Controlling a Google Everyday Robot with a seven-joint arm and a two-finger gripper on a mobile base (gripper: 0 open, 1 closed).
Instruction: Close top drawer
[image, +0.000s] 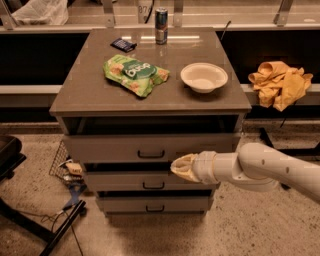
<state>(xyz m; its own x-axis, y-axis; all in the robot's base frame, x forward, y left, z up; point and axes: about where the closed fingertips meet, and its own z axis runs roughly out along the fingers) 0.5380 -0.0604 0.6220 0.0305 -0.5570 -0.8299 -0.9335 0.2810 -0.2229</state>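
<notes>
The top drawer (150, 148) is the uppermost of three in a grey-brown cabinet, with a small dark bar handle (151, 154) at its centre. Its front stands only a little way out from the cabinet, with a narrow dark gap above it. My gripper (181, 167), on a white arm coming in from the right, is just below and right of the handle, at the lower edge of the drawer front.
On the cabinet top (90, 95) lie a green snack bag (135, 74), a white bowl (204, 77), a can (161, 19) and a small dark packet (123, 45). A yellow cloth (280, 83) sits on a ledge at right. A black chair base (30, 220) and cables are at left.
</notes>
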